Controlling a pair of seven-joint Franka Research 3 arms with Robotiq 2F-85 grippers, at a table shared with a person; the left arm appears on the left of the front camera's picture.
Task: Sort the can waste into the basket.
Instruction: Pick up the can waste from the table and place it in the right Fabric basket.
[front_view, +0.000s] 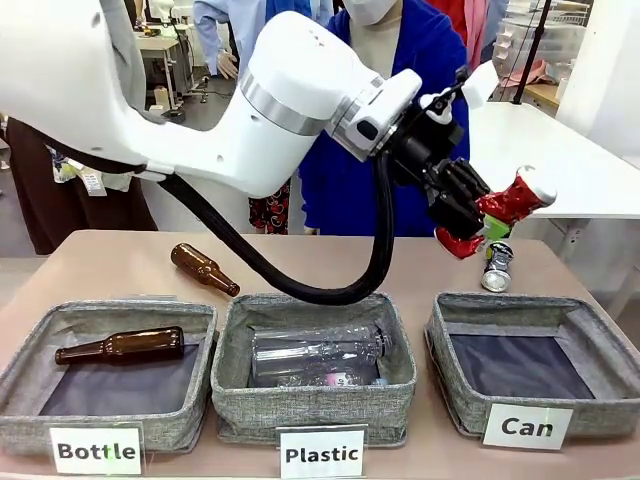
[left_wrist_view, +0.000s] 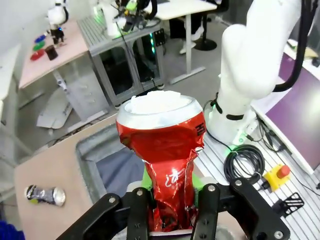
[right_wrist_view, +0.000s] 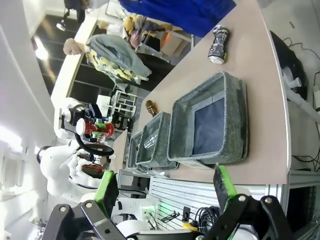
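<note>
My left gripper (front_view: 478, 214) is shut on the crushed red can (front_view: 512, 200), holding it in the air beyond the back edge of the grey "Can" basket (front_view: 447, 335). In the left wrist view the red can (left_wrist_view: 167, 145) stands upright between the fingers (left_wrist_view: 139, 215), silver end up, above the basket (left_wrist_view: 92, 150). The silver can (front_view: 497, 265) lies on the table behind the basket and also appears in the left wrist view (left_wrist_view: 45, 195). My right gripper (right_wrist_view: 165, 192) is open and holds nothing, off the table's side. From there I see the basket (right_wrist_view: 235, 120) and the silver can (right_wrist_view: 219, 44).
The "Plastic" bin (front_view: 232, 385) holds a clear plastic bottle (front_view: 320, 350). A brown bottle (front_view: 120, 346) lies in the "Bottle" bin (front_view: 30, 390). A second brown bottle (front_view: 203, 268) lies on the table behind them. A person in blue (front_view: 420, 60) stands at the far side.
</note>
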